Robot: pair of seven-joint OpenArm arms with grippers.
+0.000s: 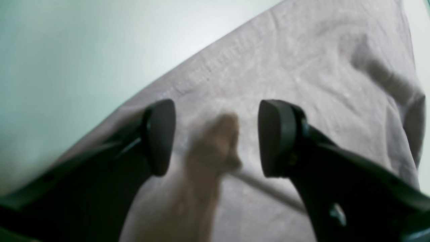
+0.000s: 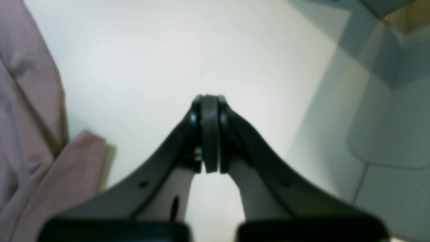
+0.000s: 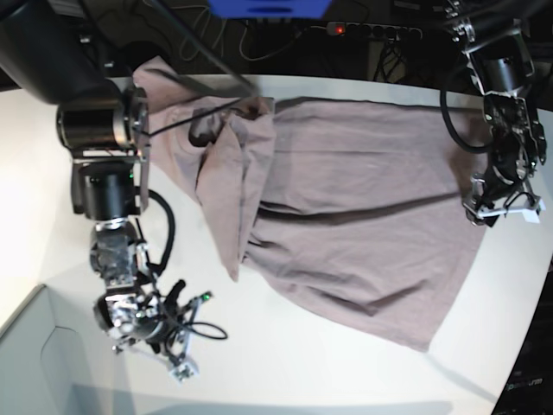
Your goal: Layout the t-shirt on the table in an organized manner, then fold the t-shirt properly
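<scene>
Since the t-shirt (image 3: 363, 173) looks soft and limp, the released left claw (image 1: 216, 137) should pinch its hem near the counter (image 3: 285, 363) edge, while the right claw (image 2: 210, 134) sits clenched, empty.

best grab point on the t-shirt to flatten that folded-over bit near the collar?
Probably the loose lower tip of the folded flap on the t-shirt. It lies over the body beside bare table, so the closed right gripper, nearest, could open, come from the table side and peel it outward.
</scene>
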